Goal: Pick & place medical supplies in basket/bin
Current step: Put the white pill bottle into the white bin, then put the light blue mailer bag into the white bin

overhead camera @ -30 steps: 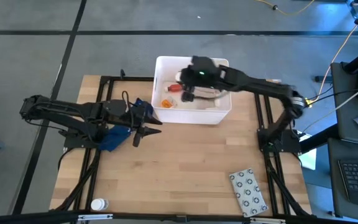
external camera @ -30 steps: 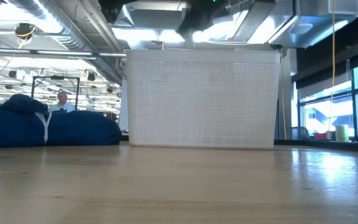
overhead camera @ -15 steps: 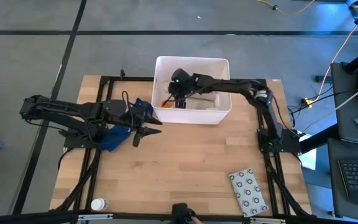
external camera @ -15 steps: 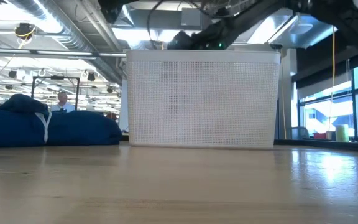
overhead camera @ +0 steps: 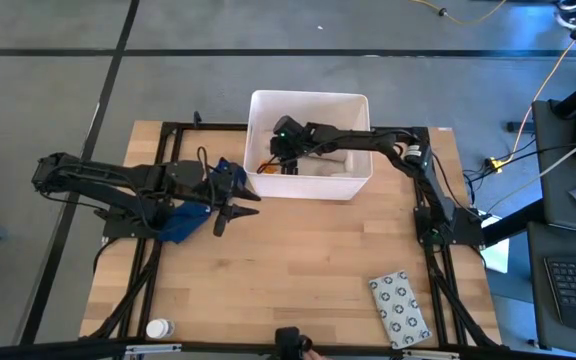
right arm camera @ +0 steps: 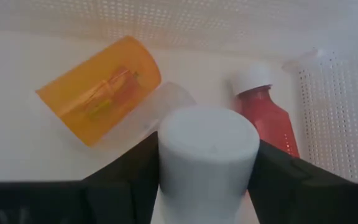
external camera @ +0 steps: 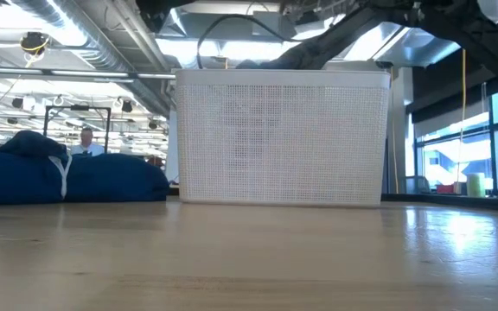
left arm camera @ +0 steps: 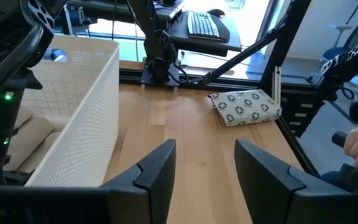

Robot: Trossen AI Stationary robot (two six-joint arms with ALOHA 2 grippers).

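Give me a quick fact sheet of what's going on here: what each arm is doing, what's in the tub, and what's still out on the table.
right gripper: inside the white tub, part open around a white bottle
left gripper: open, empty, waiting left of the tub
in the tub: orange vial, red bottle
still on the table: grey ring-patterned packet, small white bottle
other: blue cloth under the left arm
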